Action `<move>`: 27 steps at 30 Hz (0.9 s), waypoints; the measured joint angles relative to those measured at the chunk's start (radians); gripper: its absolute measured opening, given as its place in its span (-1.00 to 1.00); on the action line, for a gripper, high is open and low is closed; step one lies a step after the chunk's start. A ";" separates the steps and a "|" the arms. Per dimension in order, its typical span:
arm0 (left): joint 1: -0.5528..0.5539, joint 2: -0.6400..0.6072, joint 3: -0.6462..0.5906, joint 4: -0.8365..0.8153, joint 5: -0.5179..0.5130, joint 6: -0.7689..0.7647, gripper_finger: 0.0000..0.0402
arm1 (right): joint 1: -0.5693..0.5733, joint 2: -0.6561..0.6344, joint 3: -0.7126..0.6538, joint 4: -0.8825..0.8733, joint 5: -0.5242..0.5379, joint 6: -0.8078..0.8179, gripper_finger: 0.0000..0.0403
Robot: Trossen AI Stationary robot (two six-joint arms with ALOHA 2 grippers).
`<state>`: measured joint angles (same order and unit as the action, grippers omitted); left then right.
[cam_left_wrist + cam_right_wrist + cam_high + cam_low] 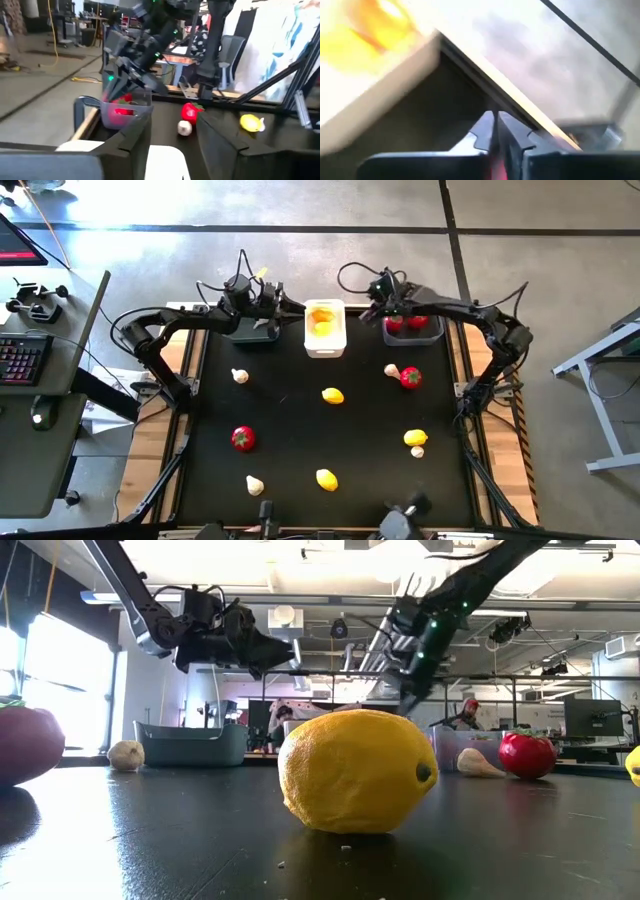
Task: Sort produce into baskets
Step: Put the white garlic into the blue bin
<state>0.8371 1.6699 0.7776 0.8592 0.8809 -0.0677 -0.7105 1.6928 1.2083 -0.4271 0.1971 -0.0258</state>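
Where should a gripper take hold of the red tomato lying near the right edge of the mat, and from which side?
Grip the red tomato across its round body, coming straight down from above. A beige piece lies close on its left, so probably set the fingers front and back, below the green top.

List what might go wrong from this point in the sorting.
1. The right end effector hangs shut at the tomato basket; lifting carelessly could knock its rim.
2. A garlic piece touches the loose tomato; grabbing one may shove the other.
3. Both arms crowd the white basket, risking a clash.
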 joint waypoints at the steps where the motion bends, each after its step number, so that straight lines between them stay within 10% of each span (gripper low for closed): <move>1: 0.000 0.000 0.000 0.001 0.000 0.012 -0.36 | 0.009 0.000 -0.013 0.041 -0.028 0.001 -0.94; 16: -0.007 0.000 0.000 -0.053 0.011 -0.009 -0.97 | 0.294 -0.047 -0.048 -0.012 -0.056 0.072 -1.00; 27: -0.007 0.000 0.001 -0.065 0.025 0.023 -1.00 | 0.711 -0.151 -0.048 -0.363 0.029 0.579 -1.00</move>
<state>0.8300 1.6699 0.7783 0.7941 0.9057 -0.0445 0.0009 1.5416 1.1606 -0.7897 0.2263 0.5530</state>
